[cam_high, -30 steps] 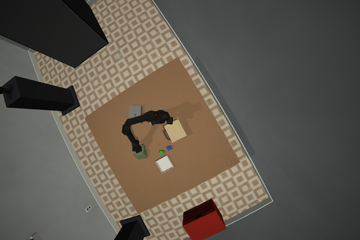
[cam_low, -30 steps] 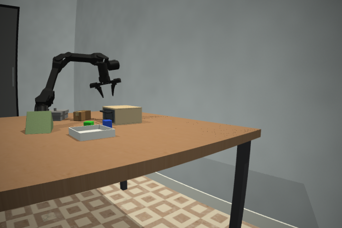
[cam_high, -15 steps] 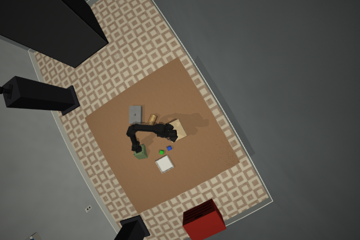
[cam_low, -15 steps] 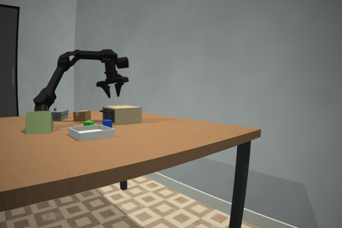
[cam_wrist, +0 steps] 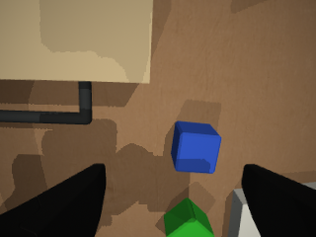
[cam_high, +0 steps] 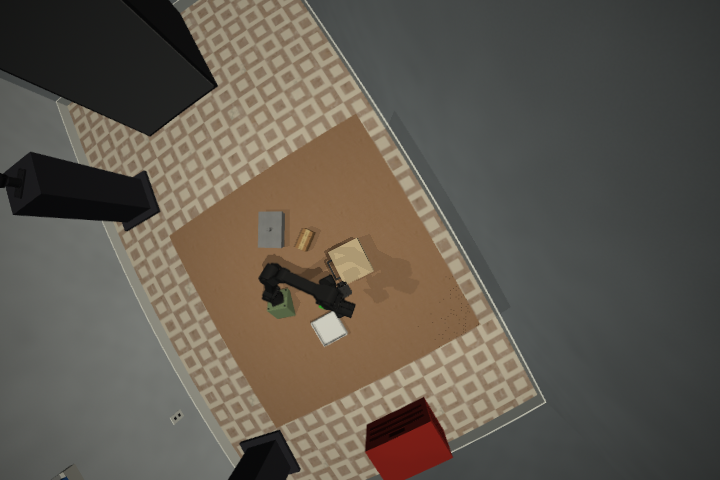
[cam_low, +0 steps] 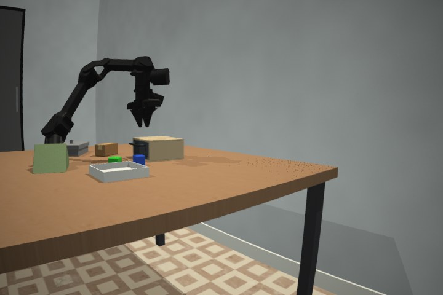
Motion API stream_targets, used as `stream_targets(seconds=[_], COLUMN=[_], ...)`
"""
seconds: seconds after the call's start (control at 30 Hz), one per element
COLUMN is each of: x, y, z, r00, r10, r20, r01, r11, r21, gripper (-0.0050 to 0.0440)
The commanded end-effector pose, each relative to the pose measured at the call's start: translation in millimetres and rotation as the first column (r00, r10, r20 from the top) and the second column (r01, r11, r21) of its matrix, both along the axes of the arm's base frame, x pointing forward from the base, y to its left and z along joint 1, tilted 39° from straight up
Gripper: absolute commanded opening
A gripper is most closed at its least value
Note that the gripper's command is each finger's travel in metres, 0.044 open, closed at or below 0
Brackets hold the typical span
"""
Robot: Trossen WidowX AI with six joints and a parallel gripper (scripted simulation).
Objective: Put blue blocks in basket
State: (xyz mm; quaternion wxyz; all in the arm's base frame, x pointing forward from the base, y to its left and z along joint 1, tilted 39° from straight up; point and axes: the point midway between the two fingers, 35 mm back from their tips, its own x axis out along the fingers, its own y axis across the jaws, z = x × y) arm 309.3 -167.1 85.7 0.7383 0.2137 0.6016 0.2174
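A blue block (cam_wrist: 197, 146) lies on the table beside a green block (cam_wrist: 189, 225). In the side view the blue block (cam_low: 138, 159) and the green block (cam_low: 114, 159) sit just behind the white basket (cam_low: 119, 170), an open shallow tray that stands upright. My gripper (cam_low: 143, 120) hangs high above the two blocks, open and empty. From above, the arm (cam_high: 315, 291) hides the blue block.
A tan drawer unit (cam_low: 161, 147) with a dark handle (cam_low: 138, 147) stands shut behind the blocks. A small cardboard box (cam_low: 106, 149) and a grey lidded box (cam_low: 77, 150) stand further back. The black arm base (cam_low: 50, 158) is at the left.
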Motion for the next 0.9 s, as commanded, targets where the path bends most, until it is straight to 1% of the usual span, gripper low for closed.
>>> stream_targets(seconds=[0.0, 0.03, 0.23, 0.7, 0.77, 0.8, 0.87], x=[-28.2, -33.5, -33.5, -18.5, -18.5, -17.4, -17.1], y=[-19.6, -24.2, -24.2, 32.3, 32.3, 36.3, 37.5], z=[-26.4, -31.2, -31.2, -103.9, -103.9, -109.1, -110.7], r00=[0.995, 0.995, 0.995, 0.995, 0.995, 0.995, 0.995], r10=[-0.060, -0.060, -0.060, -0.060, -0.060, -0.060, -0.060], r20=[-0.074, -0.074, -0.074, -0.074, -0.074, -0.074, -0.074], r01=[0.063, 0.063, 0.063, 0.063, 0.063, 0.063, 0.063], r11=[0.997, 0.997, 0.997, 0.997, 0.997, 0.997, 0.997], r21=[0.046, 0.046, 0.046, 0.046, 0.046, 0.046, 0.046], gripper=[0.0284, 0.0284, 0.0284, 0.0284, 0.0284, 0.0284, 0.0284])
